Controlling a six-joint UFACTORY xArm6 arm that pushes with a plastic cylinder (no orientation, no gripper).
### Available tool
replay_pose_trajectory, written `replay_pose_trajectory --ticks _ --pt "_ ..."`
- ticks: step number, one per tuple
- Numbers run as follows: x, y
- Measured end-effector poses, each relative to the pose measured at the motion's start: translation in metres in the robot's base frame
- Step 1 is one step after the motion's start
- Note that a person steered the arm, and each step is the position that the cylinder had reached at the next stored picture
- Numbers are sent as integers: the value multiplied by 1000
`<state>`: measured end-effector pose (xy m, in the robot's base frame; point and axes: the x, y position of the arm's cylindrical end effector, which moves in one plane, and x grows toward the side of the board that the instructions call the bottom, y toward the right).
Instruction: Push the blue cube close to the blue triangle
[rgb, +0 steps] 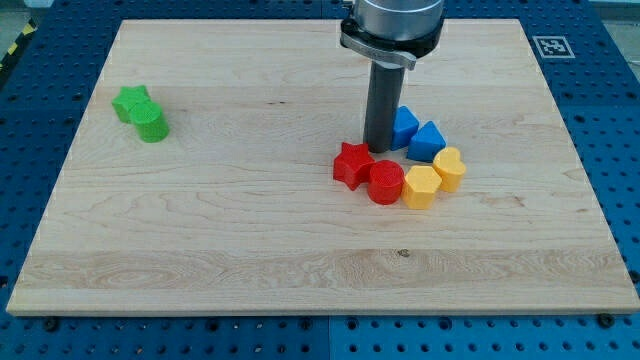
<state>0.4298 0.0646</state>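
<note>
- My tip is the lower end of a straight dark rod; there are no fingers on it, so nothing is grasped, clenched or released.
- The tip stands on the table just above the red star and at the left edge of the blue cube; whether it actually touches the cube I cannot tell.
- The blue cube lies right of the rod, partly hidden behind it, in the upper part of a tight cluster of blocks.
- The blue triangle sits just beside the blue cube, to its lower right; the two look to be touching or nearly so.
- Below the tip, the red star touches a red cylinder on its right.
- A yellow hexagon-like block follows to the right of the red cylinder, touching it.
- A yellow heart-shaped block sits up and right of that one, just below the blue triangle.
- Well apart, near the view's left edge of the table, a green star and a green cylinder lie against each other.
- The table is a pale wooden board resting on a blue perforated surface.
- A small black-and-white marker sits by the board's top right corner.
</note>
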Motion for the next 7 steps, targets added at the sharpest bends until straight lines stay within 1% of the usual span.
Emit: replay_pose_trajectory --ticks 2,3,4,5,6,7 --pt "-64 0" --pt "-85 8" --pt "-66 5" --pt "-50 -15" --pt "-23 -20" --pt "-22 2"
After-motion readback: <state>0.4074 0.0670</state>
